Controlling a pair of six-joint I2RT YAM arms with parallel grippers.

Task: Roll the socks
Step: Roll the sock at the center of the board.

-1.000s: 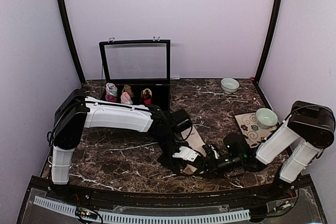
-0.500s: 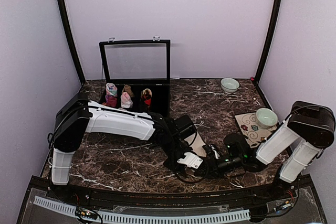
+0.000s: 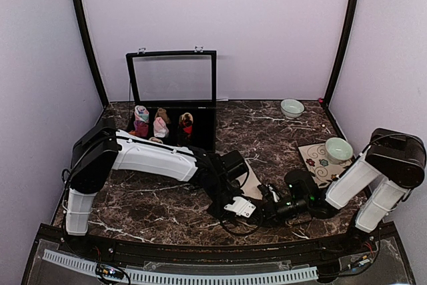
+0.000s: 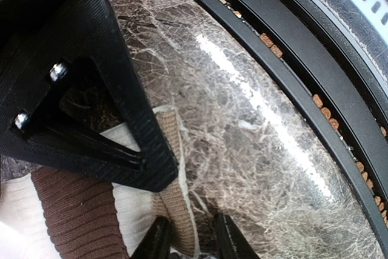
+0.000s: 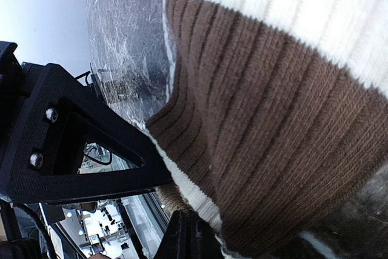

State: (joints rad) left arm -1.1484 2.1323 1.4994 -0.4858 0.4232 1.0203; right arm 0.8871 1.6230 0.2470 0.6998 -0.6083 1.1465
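I am rolling the cream sock (image 4: 85,210): my right end effector (image 3: 268,207) is pinching its cuff; my left end effector's (image 3: 238,207) grip I cannot tell. Next, tightening the roll needs steady tension.

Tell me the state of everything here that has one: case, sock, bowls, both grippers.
Case: lid open, upright.
Rolled bundles: standing in the case's compartments.
Cream sock: lying on the table, no roll visible.
Left gripper: fingers closing on the sock's cuff.
Right gripper: at the sock's brown band, grip unclear.
Far bowl: upright.
Near bowl: upright on the patterned mat.
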